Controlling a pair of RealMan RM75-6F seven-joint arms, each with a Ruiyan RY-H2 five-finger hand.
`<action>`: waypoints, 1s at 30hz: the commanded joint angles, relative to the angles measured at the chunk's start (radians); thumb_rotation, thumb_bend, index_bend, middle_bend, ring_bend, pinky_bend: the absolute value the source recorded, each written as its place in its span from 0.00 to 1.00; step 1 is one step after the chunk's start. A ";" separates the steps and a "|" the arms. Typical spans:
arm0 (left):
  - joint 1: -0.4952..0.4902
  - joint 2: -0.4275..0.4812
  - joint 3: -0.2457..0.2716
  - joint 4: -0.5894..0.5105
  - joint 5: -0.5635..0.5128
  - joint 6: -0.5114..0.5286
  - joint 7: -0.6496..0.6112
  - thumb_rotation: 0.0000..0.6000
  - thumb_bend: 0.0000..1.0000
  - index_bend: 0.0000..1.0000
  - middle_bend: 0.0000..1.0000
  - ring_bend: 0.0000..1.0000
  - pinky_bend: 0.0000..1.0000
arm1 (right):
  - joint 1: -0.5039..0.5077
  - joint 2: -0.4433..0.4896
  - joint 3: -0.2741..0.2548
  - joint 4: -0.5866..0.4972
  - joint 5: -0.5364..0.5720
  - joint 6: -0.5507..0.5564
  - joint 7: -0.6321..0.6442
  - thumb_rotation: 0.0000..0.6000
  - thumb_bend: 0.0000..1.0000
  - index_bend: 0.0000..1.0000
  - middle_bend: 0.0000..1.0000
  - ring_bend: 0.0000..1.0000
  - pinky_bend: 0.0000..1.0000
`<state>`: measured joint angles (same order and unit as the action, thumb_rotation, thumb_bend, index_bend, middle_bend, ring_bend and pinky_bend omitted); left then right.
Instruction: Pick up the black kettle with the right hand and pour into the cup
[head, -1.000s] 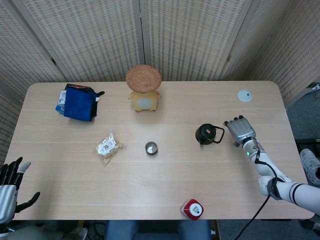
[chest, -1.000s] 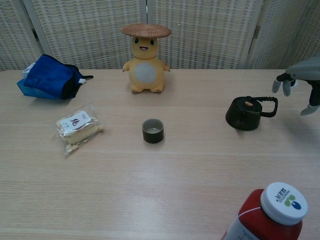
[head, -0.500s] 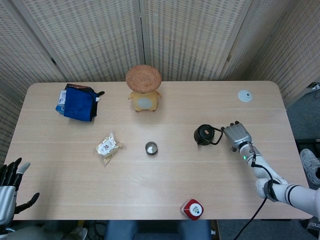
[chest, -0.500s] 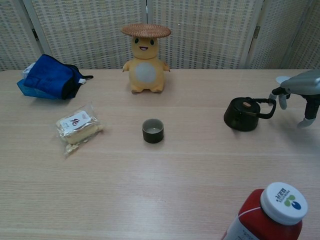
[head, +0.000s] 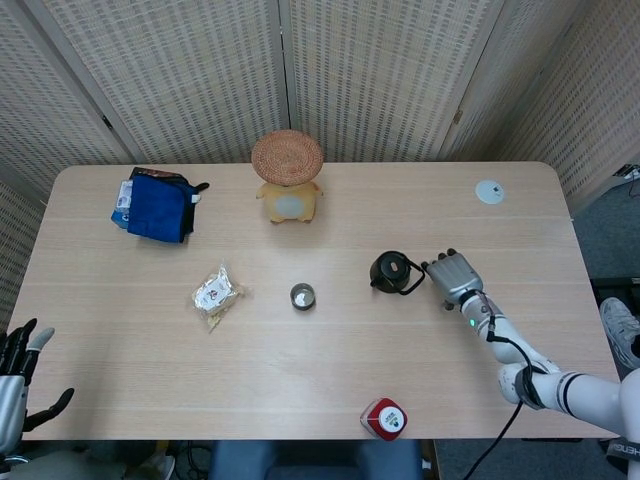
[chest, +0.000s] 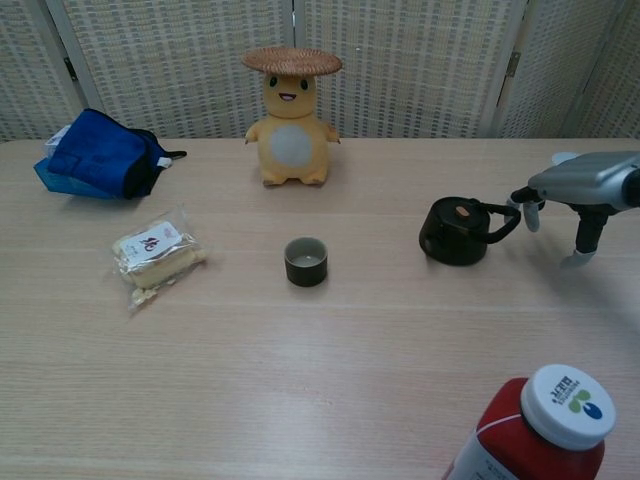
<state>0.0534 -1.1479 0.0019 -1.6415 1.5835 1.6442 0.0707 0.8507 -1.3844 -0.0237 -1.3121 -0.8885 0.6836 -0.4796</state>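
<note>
Right now the right hand (head: 455, 275) touches the black kettle's (head: 388, 271) handle with spread fingers, gripping nothing. That kettle stands at the cup's (head: 302, 296) three o'clock. At the table's (head: 330, 370) seven o'clock, the left hand (head: 18, 385) rests open.

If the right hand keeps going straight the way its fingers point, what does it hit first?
The black kettle: the right hand points left along the table, its fingers already at the kettle's handle. Beyond it in roughly the same line sits the cup, though depth is hard to judge.
</note>
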 joint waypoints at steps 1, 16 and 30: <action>0.001 0.000 0.000 0.001 -0.001 0.000 -0.001 1.00 0.22 0.11 0.00 0.00 0.00 | 0.004 -0.008 0.005 0.003 -0.001 0.000 0.000 1.00 0.13 0.23 0.33 0.19 0.17; 0.001 0.000 0.000 0.004 0.002 -0.003 -0.008 1.00 0.22 0.11 0.00 0.00 0.00 | -0.014 0.052 0.020 -0.065 -0.023 0.097 -0.028 1.00 0.14 0.23 0.33 0.19 0.17; 0.008 0.007 0.004 -0.007 0.017 0.012 -0.005 1.00 0.22 0.11 0.00 0.00 0.00 | -0.086 0.105 0.034 -0.201 -0.285 0.233 0.112 1.00 0.06 0.38 0.43 0.32 0.06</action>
<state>0.0609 -1.1407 0.0057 -1.6480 1.6010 1.6561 0.0658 0.7732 -1.2784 0.0118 -1.5084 -1.1601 0.9101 -0.3800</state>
